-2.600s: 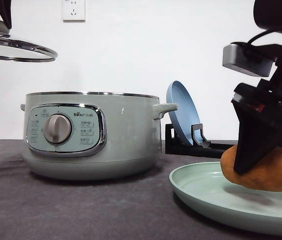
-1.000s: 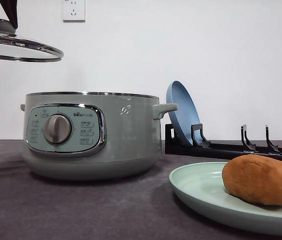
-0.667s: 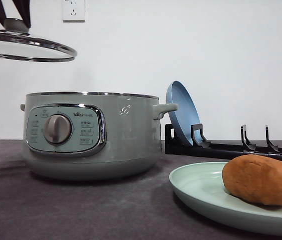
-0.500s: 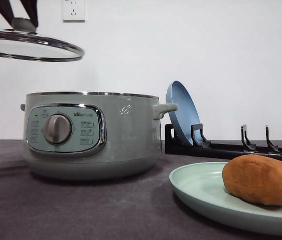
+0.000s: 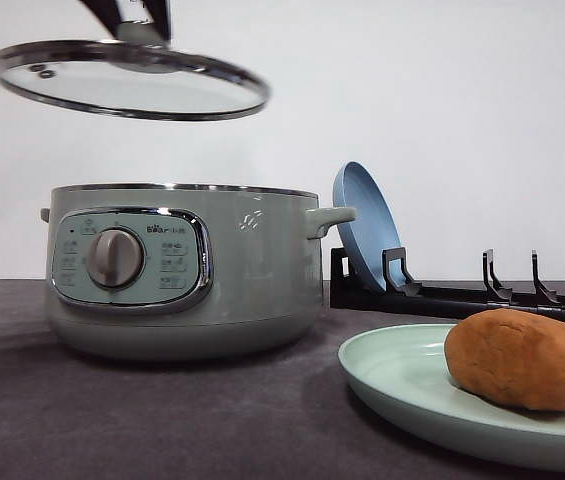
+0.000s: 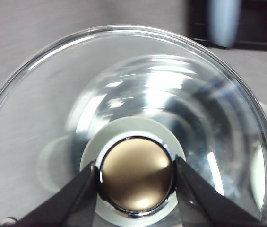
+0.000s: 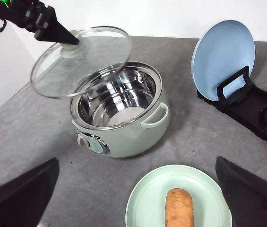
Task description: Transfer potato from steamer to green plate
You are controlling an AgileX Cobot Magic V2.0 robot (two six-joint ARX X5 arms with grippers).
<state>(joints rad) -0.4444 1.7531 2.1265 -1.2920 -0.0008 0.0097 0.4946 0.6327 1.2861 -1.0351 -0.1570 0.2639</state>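
White wall (image 5: 442,120) behind dark grey tabletop (image 5: 162,420).

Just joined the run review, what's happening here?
The potato already lies on the green plate, with no gripper on it. The left gripper is shut on the knob of the glass lid, holding it in the air above the open steamer, whose bowl looks empty. The right gripper hangs open high above the plate.

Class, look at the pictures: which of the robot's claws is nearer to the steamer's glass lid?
Left. The left claw is shut on the glass lid's knob; the right claw hangs open above the green plate.
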